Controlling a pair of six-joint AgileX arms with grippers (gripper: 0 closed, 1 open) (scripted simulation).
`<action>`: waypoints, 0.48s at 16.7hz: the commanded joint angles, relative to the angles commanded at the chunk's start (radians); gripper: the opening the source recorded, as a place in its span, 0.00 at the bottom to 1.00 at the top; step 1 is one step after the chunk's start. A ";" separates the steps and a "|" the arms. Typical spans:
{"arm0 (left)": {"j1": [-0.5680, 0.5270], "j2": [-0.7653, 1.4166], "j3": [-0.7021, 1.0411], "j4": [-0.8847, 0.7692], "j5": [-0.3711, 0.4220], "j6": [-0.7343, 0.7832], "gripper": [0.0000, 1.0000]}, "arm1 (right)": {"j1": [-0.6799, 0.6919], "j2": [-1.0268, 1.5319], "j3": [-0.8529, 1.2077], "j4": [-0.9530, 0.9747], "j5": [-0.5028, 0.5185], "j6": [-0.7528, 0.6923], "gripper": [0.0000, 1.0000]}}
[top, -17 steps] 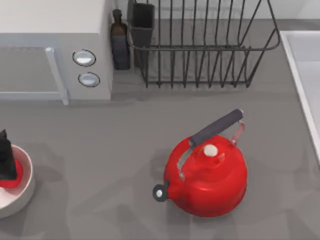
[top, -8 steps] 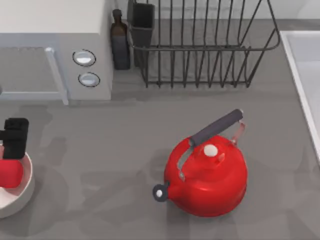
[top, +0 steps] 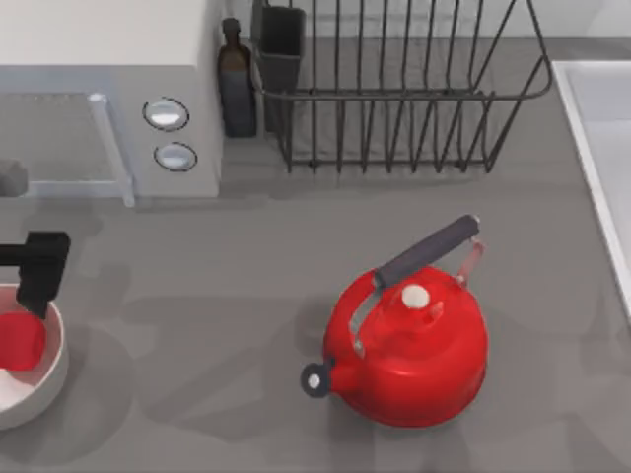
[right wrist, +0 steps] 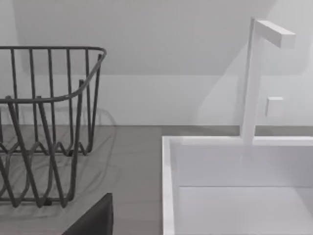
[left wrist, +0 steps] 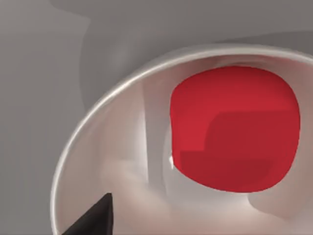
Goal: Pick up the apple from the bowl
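At the left edge of the top view you see the apple point(top: 18, 341), a small matte red ball, plain and a little blocky, lying inside the white bowl point(top: 51, 367) with its thick rim. The left gripper point(top: 37, 271) hangs just above the bowl's far rim, near the apple; whether its fingers are apart or together you cannot tell. In the left wrist view the apple point(left wrist: 234, 128) rests against the pale inner wall of the bowl point(left wrist: 93, 117). The big glossy red kettle point(top: 406, 343) stands on the counter point(top: 227, 286) at the lower centre right of the frame, well apart.
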 joint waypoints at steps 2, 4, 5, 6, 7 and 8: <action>0.000 0.000 0.000 0.000 0.000 0.000 1.00 | 0.000 0.000 0.000 0.000 0.000 0.000 1.00; -0.003 -0.003 -0.003 0.002 0.000 0.000 1.00 | 0.000 0.000 0.000 0.000 0.000 0.000 1.00; -0.003 -0.002 -0.005 0.005 0.000 0.000 1.00 | 0.000 0.000 0.000 0.000 0.000 0.000 1.00; -0.003 0.004 -0.014 0.018 0.000 0.000 1.00 | 0.000 0.000 0.000 0.000 0.000 0.000 1.00; -0.003 0.016 -0.028 0.042 0.000 0.000 1.00 | 0.000 0.000 0.000 0.000 0.000 0.000 1.00; -0.002 0.032 -0.047 0.075 0.000 0.001 1.00 | 0.000 0.000 0.000 0.000 0.000 0.000 1.00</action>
